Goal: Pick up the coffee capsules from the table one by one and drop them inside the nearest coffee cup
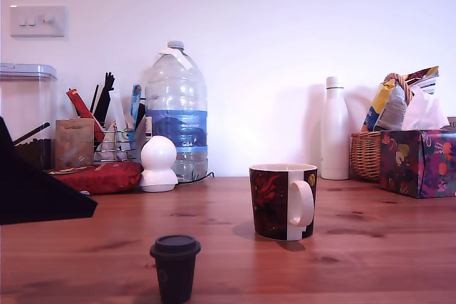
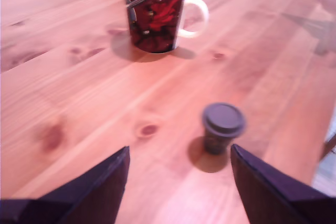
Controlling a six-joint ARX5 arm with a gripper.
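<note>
Wooden table point(image 2: 79, 77): capsule point(image 2: 223, 127) beyond parted jaws.

Ext view bright, even, soft shadows; wrist view pinkish, motion-blurred, dark capsule point(image 2: 223, 127) smeared

A dark capsule point(image 1: 174, 267) stands rim-up on the wood, apart from the upright floral mug point(image 1: 283, 201).
</note>
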